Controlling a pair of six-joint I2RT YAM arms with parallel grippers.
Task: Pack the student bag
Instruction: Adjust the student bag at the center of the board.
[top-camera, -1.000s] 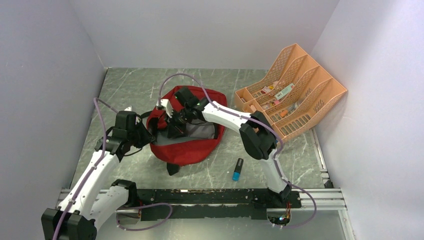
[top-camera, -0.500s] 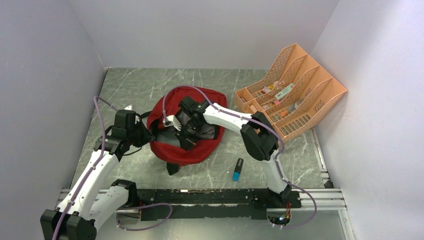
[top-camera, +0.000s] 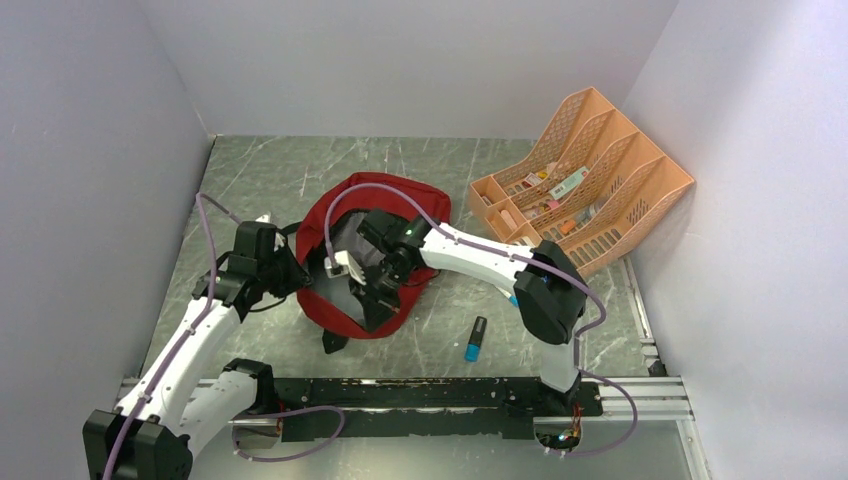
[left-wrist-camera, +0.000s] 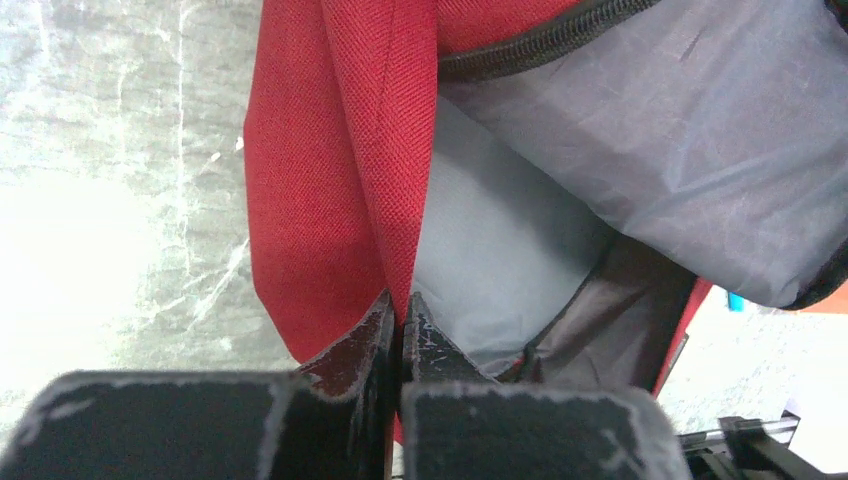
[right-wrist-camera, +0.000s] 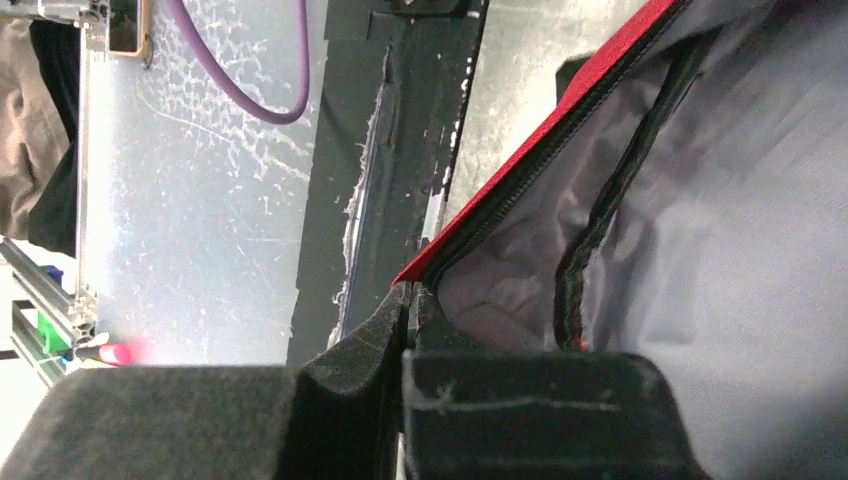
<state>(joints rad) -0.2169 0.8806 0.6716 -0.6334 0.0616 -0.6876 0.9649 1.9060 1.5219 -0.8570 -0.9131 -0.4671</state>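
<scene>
On the table (top-camera: 280, 170), the dark-red student bag (top-camera: 425, 197) gapes — left fingers (left-wrist-camera: 350, 345), right fingers (right-wrist-camera: 360, 350) clamping its rim.

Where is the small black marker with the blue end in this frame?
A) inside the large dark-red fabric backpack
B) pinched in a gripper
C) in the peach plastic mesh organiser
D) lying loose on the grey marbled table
D: the small black marker with the blue end lies flat on the grey marbled table, to the right of the large dark-red fabric backpack and apart from it.
</scene>
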